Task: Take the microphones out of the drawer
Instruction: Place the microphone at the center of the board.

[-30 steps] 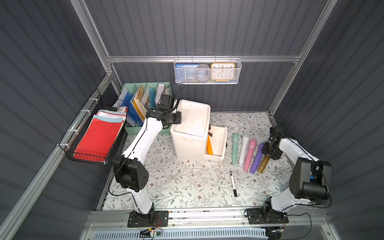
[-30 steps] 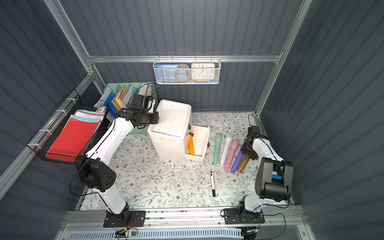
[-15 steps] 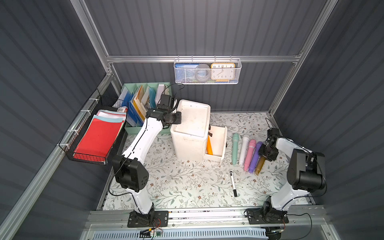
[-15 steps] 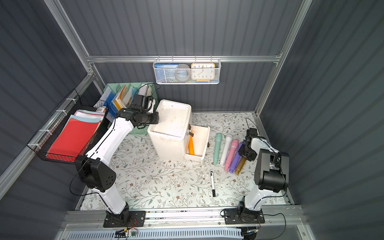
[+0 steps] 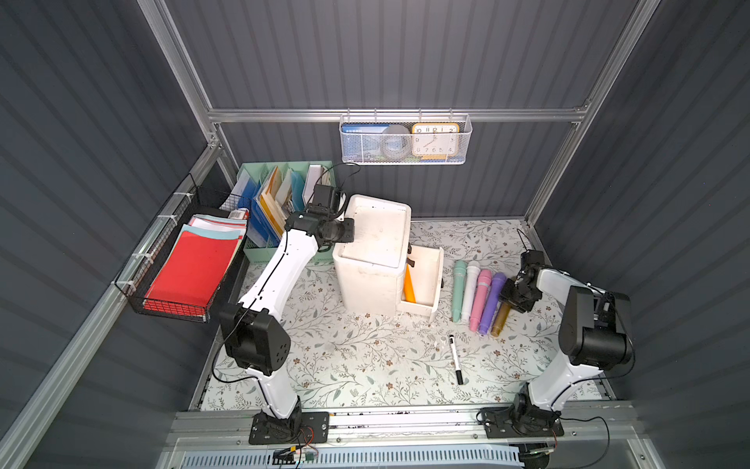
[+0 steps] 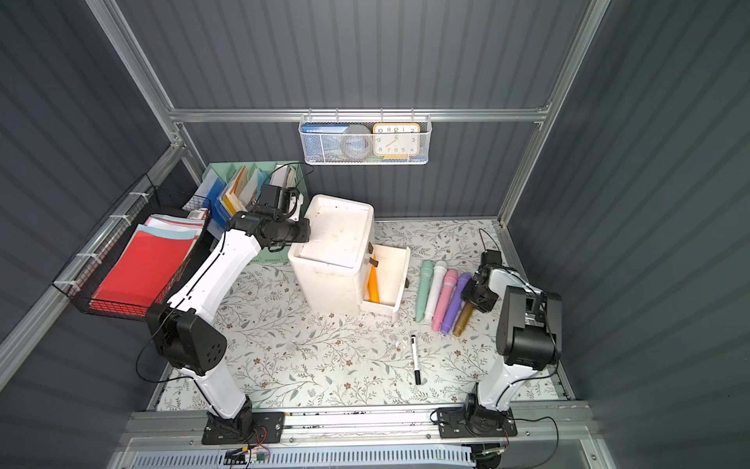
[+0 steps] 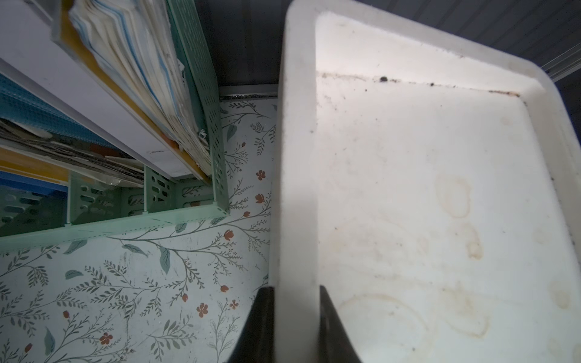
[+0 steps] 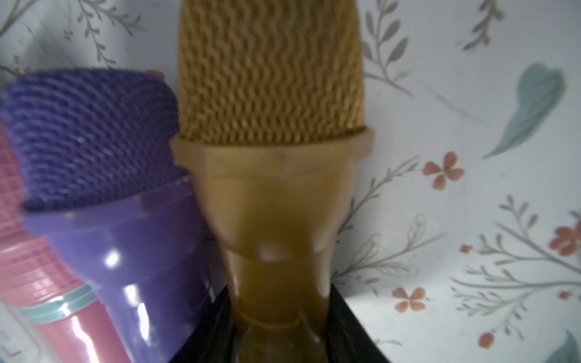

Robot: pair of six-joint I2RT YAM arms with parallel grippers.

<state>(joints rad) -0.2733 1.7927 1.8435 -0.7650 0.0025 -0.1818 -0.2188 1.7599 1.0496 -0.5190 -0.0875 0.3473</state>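
Top views: drawer [image 5: 428,264] stands open beside the box [image 5: 377,239]; an orange mic [image 5: 409,284] lies inside. Gold mic [image 5: 500,320] lies on the mat [image 5: 365,357], last in the row, touching the purple mic [image 5: 491,300]. My right pincer [image 5: 514,294] sits over its head end.

Left wrist: my left pincer [image 7: 294,289] is clenched on the box rim.

Right wrist: fingers [image 8: 352,333] flank the gold mic's neck. Gripping or released, I cannot tell.
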